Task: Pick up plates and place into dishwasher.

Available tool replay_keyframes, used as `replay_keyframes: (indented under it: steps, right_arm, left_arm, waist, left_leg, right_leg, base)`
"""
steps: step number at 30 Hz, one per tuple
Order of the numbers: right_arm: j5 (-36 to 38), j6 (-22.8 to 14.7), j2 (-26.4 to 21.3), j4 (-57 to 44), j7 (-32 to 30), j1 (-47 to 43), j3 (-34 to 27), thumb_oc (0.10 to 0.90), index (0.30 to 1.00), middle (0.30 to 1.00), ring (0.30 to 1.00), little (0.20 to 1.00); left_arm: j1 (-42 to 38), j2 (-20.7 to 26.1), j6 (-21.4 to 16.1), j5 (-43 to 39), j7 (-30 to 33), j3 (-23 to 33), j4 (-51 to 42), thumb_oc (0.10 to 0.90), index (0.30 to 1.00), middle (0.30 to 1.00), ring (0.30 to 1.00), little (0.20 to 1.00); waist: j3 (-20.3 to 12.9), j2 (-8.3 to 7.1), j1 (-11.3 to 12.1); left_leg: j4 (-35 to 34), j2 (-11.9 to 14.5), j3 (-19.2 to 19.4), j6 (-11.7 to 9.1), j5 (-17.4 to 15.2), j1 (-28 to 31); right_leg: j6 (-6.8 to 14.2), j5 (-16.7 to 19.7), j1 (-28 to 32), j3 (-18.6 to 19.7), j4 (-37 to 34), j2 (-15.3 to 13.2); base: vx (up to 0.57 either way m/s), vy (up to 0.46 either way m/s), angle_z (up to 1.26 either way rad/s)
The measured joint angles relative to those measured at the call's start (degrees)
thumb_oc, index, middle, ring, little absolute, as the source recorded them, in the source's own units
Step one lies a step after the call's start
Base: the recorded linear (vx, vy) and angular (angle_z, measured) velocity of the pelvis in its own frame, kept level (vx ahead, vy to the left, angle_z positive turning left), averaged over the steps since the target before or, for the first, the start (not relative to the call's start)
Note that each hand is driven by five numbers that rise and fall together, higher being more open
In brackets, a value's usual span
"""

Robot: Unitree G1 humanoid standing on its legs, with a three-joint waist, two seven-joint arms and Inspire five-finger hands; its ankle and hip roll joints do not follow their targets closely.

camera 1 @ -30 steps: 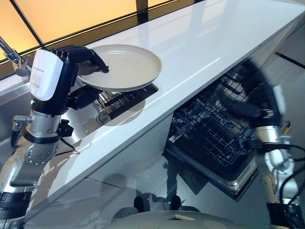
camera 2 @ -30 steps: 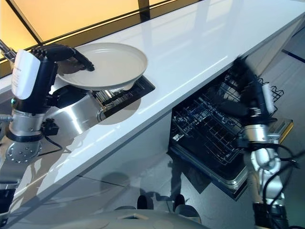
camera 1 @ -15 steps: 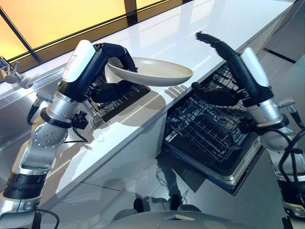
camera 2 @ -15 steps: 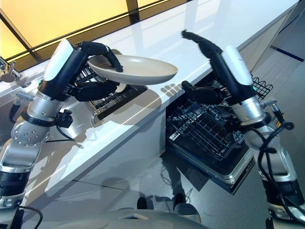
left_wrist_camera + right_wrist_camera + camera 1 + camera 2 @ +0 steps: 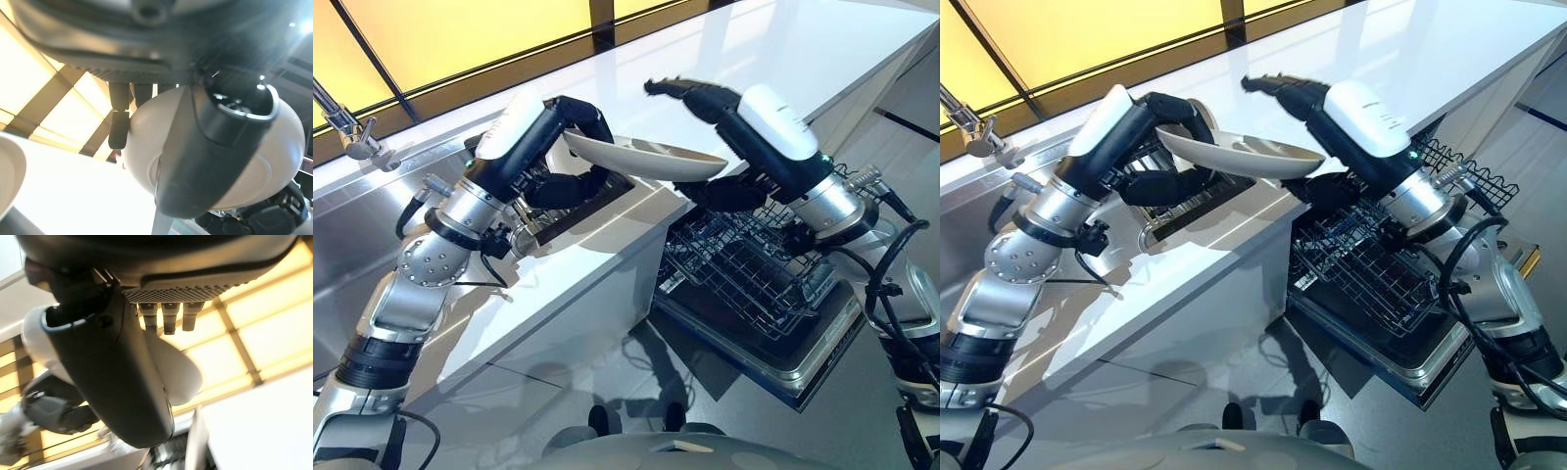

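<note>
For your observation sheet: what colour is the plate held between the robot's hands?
The plate is plain cream-white with no pattern, clearest in the left eye view.

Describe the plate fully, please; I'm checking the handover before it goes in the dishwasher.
The plate is round, cream and shallow with a low raised rim, glossy like ceramic or melamine, and looks empty. It is held in the air, tilted, above the white counter's edge by the open dishwasher rack. The left hand grips one rim, fingers curled over it; the right hand spans the opposite rim, fingers above, thumb beneath.
</note>
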Motion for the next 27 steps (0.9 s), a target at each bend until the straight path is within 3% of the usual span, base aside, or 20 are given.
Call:
replay_keyframes:
  steps: [3, 4, 5, 6, 7, 13, 21, 22, 23, 24, 25, 27]
  right_arm:
    - [3.9, 3.4, 0.0, 0.0, 4.1, -0.8, 2.3, 0.8, 0.9, 0.9, 0.9, 0.9]
    - [4.5, 4.5, 0.0, 0.1, 4.4, -1.3, 3.2, 0.501, 0.644, 0.644, 0.644, 0.601]
    - [4.6, 4.9, 0.0, 0.1, 4.5, -1.7, 3.7, 0.501, 0.644, 0.644, 0.644, 0.601]
    - [5.0, 5.3, 0.0, 0.1, 4.7, -1.9, 4.2, 0.232, 0.413, 0.413, 0.413, 0.332]
    - [5.6, 5.7, 0.0, 0.1, 4.8, -2.0, 4.6, 0.1, 0.3, 0.3, 0.3, 0.2]
    - [5.6, 7.0, 2.0, 1.6, 3.7, -2.7, 6.1, 0.1, 0.3, 0.3, 0.3, 0.2]
    - [2.1, 5.3, 4.5, 2.4, -4.0, -2.2, 6.3, 0.1, 0.3, 0.3, 0.3, 0.2]
    - [1.5, 4.4, 4.5, 2.4, -5.4, -1.9, 6.3, 0.1, 0.3, 0.3, 0.3, 0.2]
    - [0.9, 3.9, 4.5, 2.4, -6.4, -1.7, 6.3, 0.1, 0.3, 0.3, 0.3, 0.2]
    - [0.2, 3.3, 4.5, 2.3, -7.8, -1.2, 6.3, 0.1, 0.3, 0.3, 0.3, 0.2]
    - [-0.4, 2.6, 4.5, 2.3, -9.4, -0.7, 6.3, 0.1, 0.3, 0.3, 0.3, 0.2]
    - [-1.0, 1.4, 4.5, 2.3, -12.5, 0.0, 6.3, 0.1, 0.3, 0.3, 0.3, 0.2]
  left_arm:
    - [0.0, 0.0, 0.7, 0.1, -0.5, -0.7, 1.0, 0.1, 0.3, 0.3, 0.3, 0.2]
    - [0.0, 0.0, 0.7, 0.1, -0.5, -1.1, 1.6, 0.1, 0.3, 0.3, 0.3, 0.2]
    - [0.0, 0.0, 0.7, 0.1, -0.5, -1.2, 1.9, 0.1, 0.3, 0.3, 0.3, 0.2]
    - [0.0, 0.0, 0.7, 0.0, -0.5, -1.5, 2.2, 0.1, 0.3, 0.3, 0.3, 0.2]
    - [0.0, 0.0, 0.8, 0.0, -0.5, -1.7, 2.4, 0.1, 0.3, 0.3, 0.3, 0.2]
    - [-0.1, 0.0, 0.8, 0.0, 0.0, -1.7, 4.1, 0.1, 0.3, 0.3, 0.3, 0.2]
    - [-0.6, -0.3, 0.7, 1.0, 4.6, -1.8, 3.7, 0.116, 0.314, 0.314, 0.314, 0.216]
    - [-0.6, -0.3, 0.5, 1.4, 5.6, -1.8, 3.5, 0.144, 0.338, 0.338, 0.338, 0.244]
    - [-0.6, -0.3, 0.4, 1.6, 6.2, -1.8, 3.4, 0.295, 0.467, 0.467, 0.467, 0.395]
    - [-0.6, -0.4, 0.4, 2.2, 6.8, -1.8, 3.1, 0.361, 0.524, 0.524, 0.524, 0.461]
    - [-0.6, -0.4, 0.4, 2.7, 7.6, -1.8, 2.7, 0.8, 0.9, 0.9, 0.9, 0.9]
    - [-0.6, -0.4, 0.5, 3.4, 9.1, -1.8, 1.6, 0.8, 0.9, 0.9, 0.9, 0.9]
  waist:
    - [0.0, -0.01, 0.1]
    - [0.0, -0.01, 0.2]
    - [0.0, -0.02, 0.2]
    - [0.0, -0.04, 0.3]
    - [0.0, -0.08, 0.3]
    - [0.1, -0.17, 0.5]
    - [0.1, -0.2, 0.4]
    - [0.1, -0.2, 0.4]
    - [0.1, -0.2, 0.4]
    - [0.1, -0.2, 0.5]
    - [0.1, -0.2, 0.5]
    - [0.1, -0.22, 0.5]
  left_leg:
    - [0.0, 0.0, -0.2, 0.0, 0.1, 0.0]
    - [0.0, 0.0, -0.3, 0.0, 0.1, 0.0]
    - [0.0, 0.0, -0.3, 0.0, 0.1, 0.0]
    - [0.0, 0.0, -0.4, 0.0, 0.1, 0.0]
    - [0.0, 0.0, -0.5, 0.0, 0.1, 0.0]
    - [0.0, 0.0, -0.6, 0.0, 0.2, 0.0]
    - [0.0, -0.1, -0.7, 0.0, 0.3, 0.0]
    - [0.0, -0.1, -0.8, 0.0, 0.3, 0.0]
    - [0.0, -0.1, -0.8, 0.0, 0.3, 0.0]
    - [0.0, 0.0, -0.8, 0.0, 0.3, 0.0]
    - [0.0, 0.0, -0.8, 0.0, 0.3, 0.0]
    - [0.0, -0.1, -0.8, 0.0, 0.3, 0.0]
  right_leg:
    - [0.0, 0.0, 0.1, -0.1, 0.0, 0.0]
    - [0.0, 0.0, 0.1, -0.2, 0.0, 0.0]
    - [0.0, 0.0, 0.1, -0.2, 0.0, 0.0]
    - [0.0, 0.0, 0.1, -0.2, 0.0, 0.0]
    - [0.0, 0.0, 0.2, -0.2, 0.0, 0.0]
    - [0.0, 0.0, 0.3, -0.6, 0.0, -0.1]
    - [0.0, 0.0, 0.3, -0.8, 0.0, -0.1]
    - [0.0, 0.0, 0.3, -0.9, 0.0, -0.1]
    - [0.0, 0.0, 0.3, -0.9, 0.0, -0.1]
    - [0.0, 0.0, 0.3, -0.9, 0.0, -0.1]
    - [0.0, 0.0, 0.4, -0.9, 0.0, -0.1]
    - [0.0, 0.0, 0.4, -1.0, 0.0, -0.1]
  base:
    - [0.0, -0.002, 0.03]
    - [0.01, -0.003, 0.04]
    - [0.0, 0.0, 0.0]
    - [0.02, -0.001, 0.03]
    - [0.02, 0.0, 0.03]
    - [0.01, 0.001, 0.01]
    - [0.0, 0.0, 0.0]
    - [0.0, 0.0, 0.0]
    - [0.0, 0.0, 0.0]
    - [0.0, 0.0, 0.0]
    - [0.0, 0.0, 0.0]
    - [0.0, 0.0, 0.0]
